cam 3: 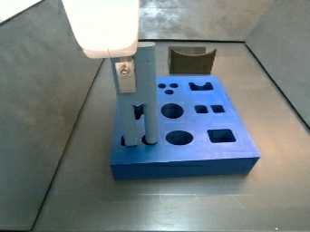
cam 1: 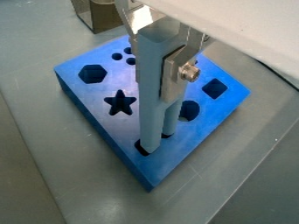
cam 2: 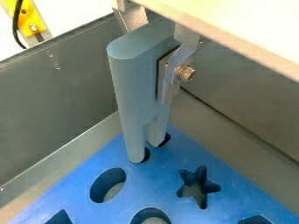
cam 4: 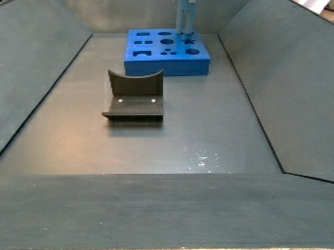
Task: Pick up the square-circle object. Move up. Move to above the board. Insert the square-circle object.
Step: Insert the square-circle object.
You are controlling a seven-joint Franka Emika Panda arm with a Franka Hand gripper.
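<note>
The square-circle object (cam 1: 156, 101) is a tall light grey-blue post standing upright with its two prongs down. My gripper (cam 1: 159, 66) is shut on its upper part, one silver finger (cam 1: 181, 72) pressed flat against its side. The prong tips hover just above two dark cut-outs close to one edge of the bright-blue board (cam 1: 100, 96). Both wrist views show this; in a wrist view the post (cam 2: 138, 87) is above the board (cam 2: 82, 206) near a star cut-out. In a side view my gripper (cam 3: 130, 77) holds the post (cam 3: 140, 109) over the board (cam 3: 182, 154). The post (cam 4: 187, 24) and board (cam 4: 163, 54) lie far back.
The dark fixture (cam 3: 190, 60) stands on the grey floor beyond the board and shows in both side views (cam 4: 135, 98). Grey sloped walls (cam 3: 72, 136) enclose the floor on all sides. A yellow part (cam 2: 24, 26) shows outside the wall.
</note>
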